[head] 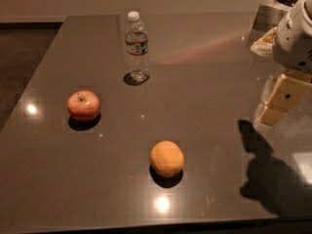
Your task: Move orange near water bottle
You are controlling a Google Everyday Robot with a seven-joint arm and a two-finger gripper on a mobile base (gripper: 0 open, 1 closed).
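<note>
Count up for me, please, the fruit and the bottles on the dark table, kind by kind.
Oranges: 1, the orange
Apples: 1, the apple
Bottles: 1, the water bottle
Total: 3
The gripper hangs over the right side of the table, apart from all three.

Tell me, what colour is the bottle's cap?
The cap is white, clearest in the camera view. The gripper hangs over the table, far right.
</note>
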